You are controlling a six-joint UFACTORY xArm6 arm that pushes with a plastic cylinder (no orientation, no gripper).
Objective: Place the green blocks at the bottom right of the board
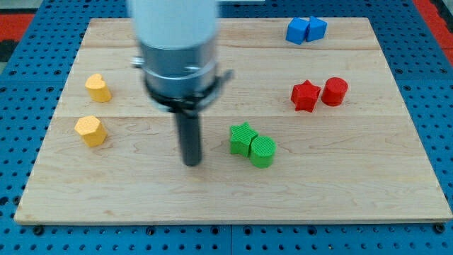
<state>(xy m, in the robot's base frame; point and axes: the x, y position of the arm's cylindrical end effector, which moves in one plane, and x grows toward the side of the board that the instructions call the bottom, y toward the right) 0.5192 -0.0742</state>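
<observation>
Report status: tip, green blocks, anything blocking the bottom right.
My tip on the board, left of the greens, not touching. Green star and green cylinder touching, mid-board. No blocks toward the bottom right; red pair sits above.

A pale wooden board (340, 191) of jointed planks, with grain running left to right, fills most of the view. Around it lies a blue perforated table (439, 99) with evenly spaced holes. Red patches (432, 10) show at the far corners. The light is even and soft.
</observation>
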